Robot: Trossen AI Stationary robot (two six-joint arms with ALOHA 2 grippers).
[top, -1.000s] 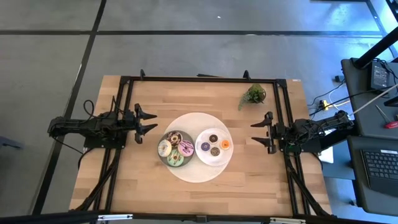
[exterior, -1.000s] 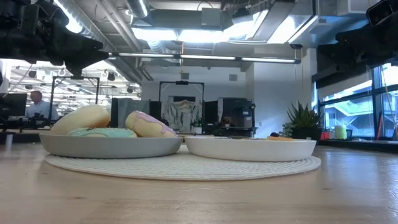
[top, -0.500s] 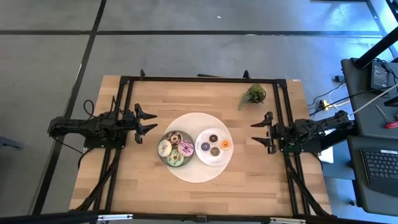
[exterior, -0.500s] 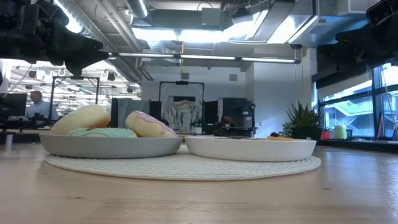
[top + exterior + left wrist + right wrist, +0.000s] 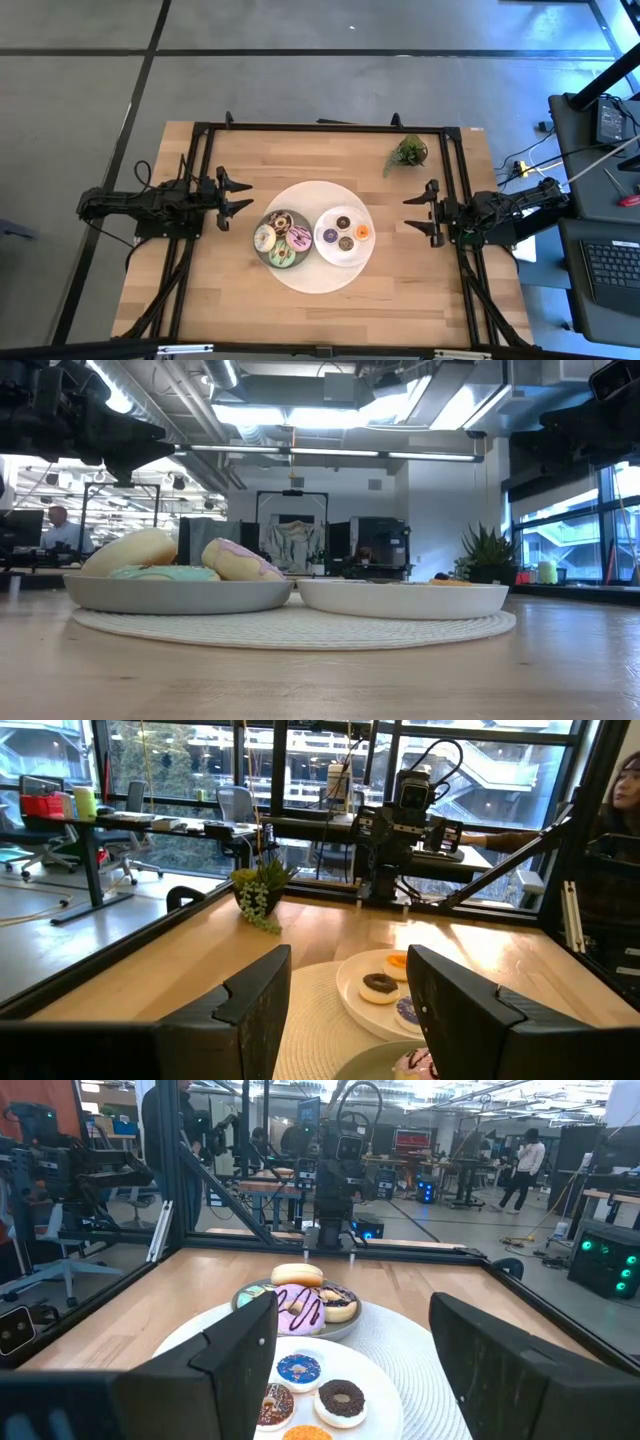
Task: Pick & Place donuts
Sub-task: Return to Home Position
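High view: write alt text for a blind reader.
A grey plate with four large donuts and a white plate with four small donuts sit side by side on a central round mat. The left gripper and right gripper rest open at opposite edges, with a plant near the right one.

Open workshop with a grey concrete floor (image 5: 300, 70), exposed ceiling ducts (image 5: 330, 385) and strip lights (image 5: 300, 415), tall windows (image 5: 190, 760), desks (image 5: 130, 818) and office chairs (image 5: 235, 802) beyond

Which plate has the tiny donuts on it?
The white plate: it holds the four tiny donuts. The grey plate beside it holds four bigger donuts.
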